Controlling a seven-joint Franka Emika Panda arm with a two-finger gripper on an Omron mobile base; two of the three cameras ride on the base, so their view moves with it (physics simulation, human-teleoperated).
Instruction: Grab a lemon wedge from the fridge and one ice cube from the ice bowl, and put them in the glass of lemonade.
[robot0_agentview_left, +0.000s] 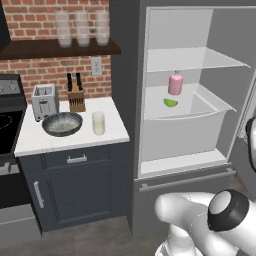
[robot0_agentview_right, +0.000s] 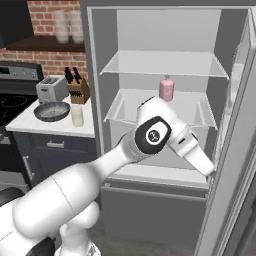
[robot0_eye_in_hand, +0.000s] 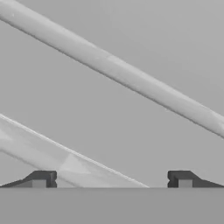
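Start at the gripper (robot0_eye_in_hand: 112, 179): its two dark fingertips stand far apart with nothing between them, so treat the hand as open and empty. In the hand view a pale grey bar (robot0_eye_in_hand: 113, 72) runs from 10 o'clock down to 4 o'clock across a flat grey panel; whether this is the door handle or a door edge cannot be told. In the right base view the arm's wrist reaches toward 4 o'clock, close to the open fridge door (robot0_agentview_right: 235, 150), which suggests the hand is placed there because of the door, not the fruit.

Look next into the fridge (robot0_agentview_left: 182, 165). The lemon wedge (robot0_agentview_left: 170, 103) lies on the white middle shelf, just below and beside the pink bottle (robot0_agentview_left: 175, 84), at about 7 o'clock from it. It is not yet grasped.

On the counter (robot0_agentview_left: 35, 142) to the left, the ice bowl (robot0_agentview_left: 62, 124) sits just beside the glass of lemonade (robot0_agentview_left: 98, 122), with the toaster (robot0_agentview_left: 44, 101) behind at 11 o'clock. Both additions remain outstanding.
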